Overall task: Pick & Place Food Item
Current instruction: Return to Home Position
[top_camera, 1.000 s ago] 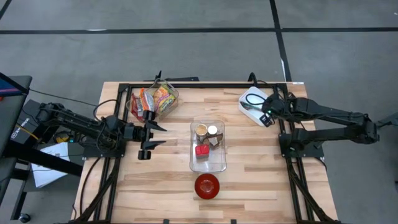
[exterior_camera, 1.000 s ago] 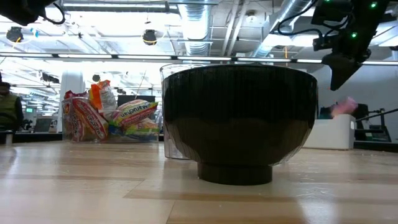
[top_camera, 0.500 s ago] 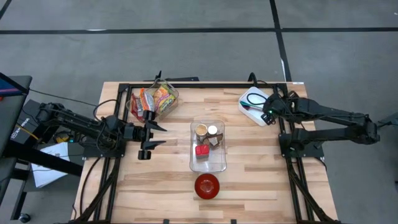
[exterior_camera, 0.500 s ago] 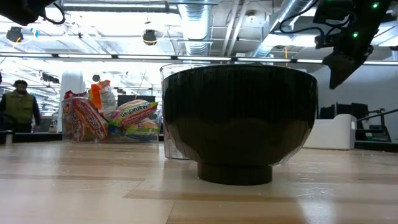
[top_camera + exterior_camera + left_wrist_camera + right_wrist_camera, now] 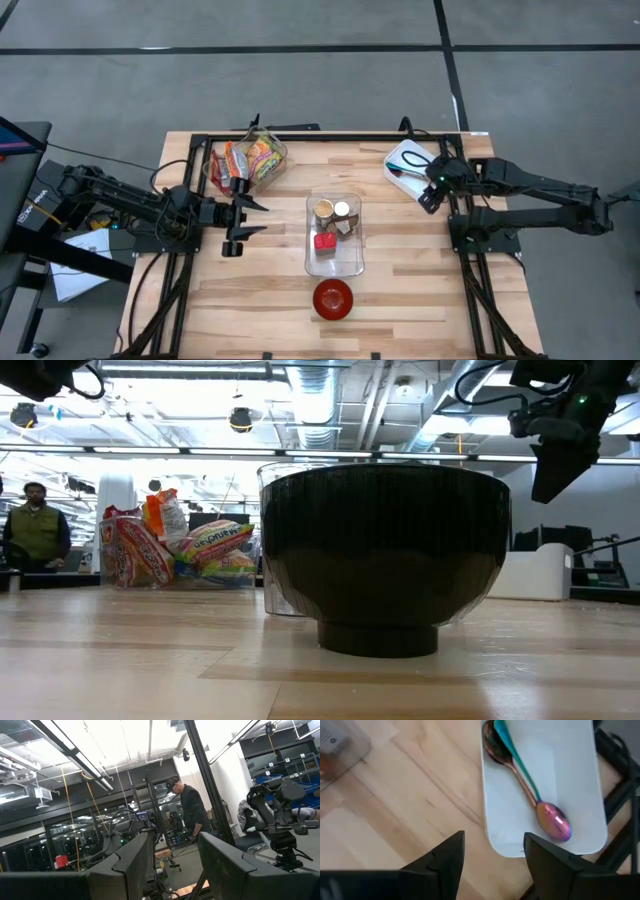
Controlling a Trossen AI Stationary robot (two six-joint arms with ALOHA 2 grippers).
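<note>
Right pincer (image 5: pixel 427 202) has drawn back off the white bin (image 5: pixel 404 160) and now hangs just beside its rim, fingers apart and empty. Inside the bin lies the blue spoon (image 5: pixel 516 759) (crossing a coppery spoon (image 5: pixel 550 817) with a dark bowl). The left pincer (image 5: pixel 246 216) waits part open over the desk (image 5: pixel 260 290), near the clear bin (image 5: pixel 272 150) of noodle packs (image 5: pixel 250 160).

From the middle bin (image 5: pixel 340 262) I see the bowl (image 5: pixel 333 298) at six o'clock, the packet bin (image 5: pixel 281 160) at ten, the third bin (image 5: pixel 401 156) (spoon (image 5: pixel 522 770) inside) at two.
</note>
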